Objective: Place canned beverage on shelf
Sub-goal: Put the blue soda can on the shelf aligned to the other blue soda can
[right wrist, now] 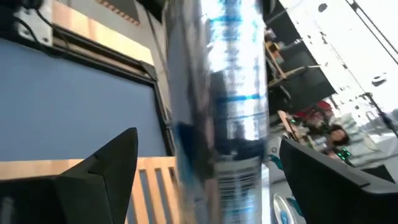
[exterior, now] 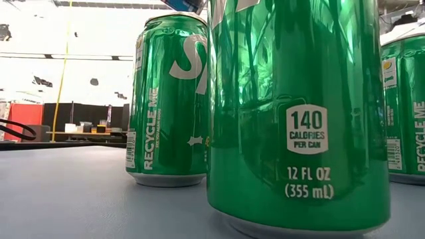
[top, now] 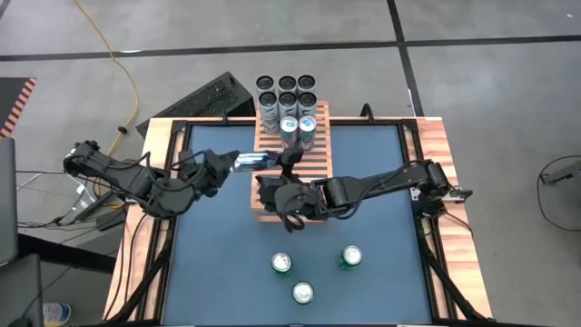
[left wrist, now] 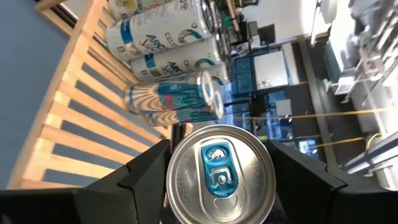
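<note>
From above I get even, soft light and only faint shadows under the arms. At table height the room behind is blown out white, and the nearest green can (exterior: 299, 113) carries mirror-like reflections. My right wrist camera smears the silver can (right wrist: 230, 112) badly; my left wrist camera is crisp, windows glaring.

Robotics lab: concrete floor (top: 472, 23), yellow cable (top: 127, 73), cluttered workbenches (exterior: 86, 133).

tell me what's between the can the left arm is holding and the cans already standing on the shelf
In the high view, only bare slats of the shelf and the right gripper's fingers separate the held can from the standing cans; the left gripper holds it sideways.
</note>
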`<state>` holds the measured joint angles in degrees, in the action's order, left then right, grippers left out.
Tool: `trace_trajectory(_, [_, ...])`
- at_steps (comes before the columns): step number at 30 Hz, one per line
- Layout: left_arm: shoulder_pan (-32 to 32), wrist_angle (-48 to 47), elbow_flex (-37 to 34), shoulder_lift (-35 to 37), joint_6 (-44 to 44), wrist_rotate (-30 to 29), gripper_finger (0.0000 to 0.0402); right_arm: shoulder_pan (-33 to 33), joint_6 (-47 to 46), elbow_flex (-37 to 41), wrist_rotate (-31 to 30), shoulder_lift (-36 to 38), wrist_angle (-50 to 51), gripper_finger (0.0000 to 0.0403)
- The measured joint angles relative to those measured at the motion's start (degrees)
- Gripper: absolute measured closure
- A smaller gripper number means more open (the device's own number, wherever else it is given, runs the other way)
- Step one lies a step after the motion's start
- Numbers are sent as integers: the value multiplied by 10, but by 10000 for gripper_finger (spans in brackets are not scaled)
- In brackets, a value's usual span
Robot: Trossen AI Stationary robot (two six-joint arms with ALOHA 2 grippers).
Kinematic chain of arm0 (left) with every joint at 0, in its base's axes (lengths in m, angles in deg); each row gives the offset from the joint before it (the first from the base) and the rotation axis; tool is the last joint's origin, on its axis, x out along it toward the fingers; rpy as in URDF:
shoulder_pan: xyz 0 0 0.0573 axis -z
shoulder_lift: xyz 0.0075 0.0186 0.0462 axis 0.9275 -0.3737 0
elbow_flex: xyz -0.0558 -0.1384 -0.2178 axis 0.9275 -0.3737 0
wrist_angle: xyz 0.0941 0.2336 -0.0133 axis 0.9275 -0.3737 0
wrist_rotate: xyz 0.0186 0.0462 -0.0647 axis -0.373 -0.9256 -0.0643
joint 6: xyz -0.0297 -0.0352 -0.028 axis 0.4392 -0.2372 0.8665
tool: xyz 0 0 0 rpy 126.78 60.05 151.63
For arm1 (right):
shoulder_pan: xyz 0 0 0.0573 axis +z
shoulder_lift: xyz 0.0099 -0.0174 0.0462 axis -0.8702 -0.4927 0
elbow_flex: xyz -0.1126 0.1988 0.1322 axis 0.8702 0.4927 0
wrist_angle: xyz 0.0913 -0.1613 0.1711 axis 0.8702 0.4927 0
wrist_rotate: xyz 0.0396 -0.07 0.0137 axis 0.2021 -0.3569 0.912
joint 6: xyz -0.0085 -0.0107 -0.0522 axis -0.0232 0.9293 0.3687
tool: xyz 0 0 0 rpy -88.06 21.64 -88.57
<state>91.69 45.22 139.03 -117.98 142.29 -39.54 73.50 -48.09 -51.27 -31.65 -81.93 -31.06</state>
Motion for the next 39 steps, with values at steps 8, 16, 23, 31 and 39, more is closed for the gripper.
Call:
trace_trajectory(8, [-3, 37, 0, -14, -4, 5, 168, -9, 3, 0, -49, 1, -11, 80])
trace_trajectory(16, [-3, 51, 0, -14, -26, 2, 168, -6, 16, 0, -53, 1, -12, 117])
trace_trajectory(23, [-3, 52, 0, -14, -30, 15, 168, -3, 19, 0, -53, 1, -9, 206])
trace_trajectory(31, [4, 51, 1, -12, -54, 33, 168, 5, 22, 1, -60, 1, -5, 290])
trace_trajectory(39, [6, 49, 1, -12, -56, 35, 168, 4, 10, 1, -57, 1, -11, 184])
